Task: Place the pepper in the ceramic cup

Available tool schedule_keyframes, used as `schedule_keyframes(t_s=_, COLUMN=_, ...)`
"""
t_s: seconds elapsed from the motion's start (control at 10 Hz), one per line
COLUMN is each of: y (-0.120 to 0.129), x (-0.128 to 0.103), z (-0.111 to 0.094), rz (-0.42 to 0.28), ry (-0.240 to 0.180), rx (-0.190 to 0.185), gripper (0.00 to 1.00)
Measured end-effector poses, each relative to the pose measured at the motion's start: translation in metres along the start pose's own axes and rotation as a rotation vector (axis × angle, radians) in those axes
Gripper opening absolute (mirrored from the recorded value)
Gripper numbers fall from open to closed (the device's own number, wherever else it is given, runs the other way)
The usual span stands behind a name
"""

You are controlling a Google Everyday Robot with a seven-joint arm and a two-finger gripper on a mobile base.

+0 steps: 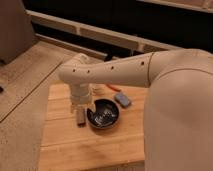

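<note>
The pepper (115,89) is a small orange-red sliver lying on the wooden table (65,145), just behind my arm and left of a grey-blue block. My gripper (80,117) hangs straight down from the wrist, its tip well above the table, seen right beside the left rim of a dark glossy bowl. It is well to the left and in front of the pepper. The ceramic cup does not show; my arm covers the table behind the gripper.
The wide dark bowl (103,115) sits mid-table. The grey-blue block (122,99) lies behind and right of it. My cream arm and body fill the right side. A speckled floor lies left of the table's edge, and a dark wall runs behind.
</note>
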Motion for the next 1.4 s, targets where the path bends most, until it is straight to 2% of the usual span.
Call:
schedule_keyframes(t_s=0.2, y=-0.006, x=-0.012, z=-0.001, rz=-0.028, ry=-0.014, rx=0.022, gripper=0.65)
schedule_keyframes(t_s=0.4, y=-0.040, x=-0.065, z=-0.004, rz=-0.096, ry=-0.059, rx=0.127, gripper=0.65)
schedule_keyframes(t_s=0.5, y=-0.053, x=-0.085, z=-0.004, rz=-0.120, ry=-0.065, rx=0.162, gripper=0.65)
schedule_keyframes(t_s=0.6, y=-0.066, x=-0.111, z=-0.006, rz=-0.152, ry=-0.071, rx=0.184, gripper=0.65)
schedule_keyframes(t_s=0.7, y=-0.076, x=-0.131, z=-0.008, rz=-0.170, ry=-0.077, rx=0.189, gripper=0.65)
schedule_keyframes(t_s=0.8, y=-0.087, x=-0.153, z=-0.009, rz=-0.193, ry=-0.082, rx=0.177, gripper=0.65)
schedule_keyframes(t_s=1.0, y=-0.107, x=-0.179, z=-0.009, rz=-0.210, ry=-0.081, rx=0.138, gripper=0.65)
schedule_keyframes(t_s=1.2, y=-0.134, x=-0.195, z=-0.010, rz=-0.190, ry=-0.075, rx=0.095, gripper=0.65)
schedule_keyframes(t_s=1.3, y=-0.161, x=-0.203, z=-0.012, rz=-0.175, ry=-0.061, rx=0.068, gripper=0.65)
schedule_keyframes(t_s=1.4, y=-0.176, x=-0.206, z=-0.015, rz=-0.182, ry=-0.053, rx=0.060, gripper=0.65)
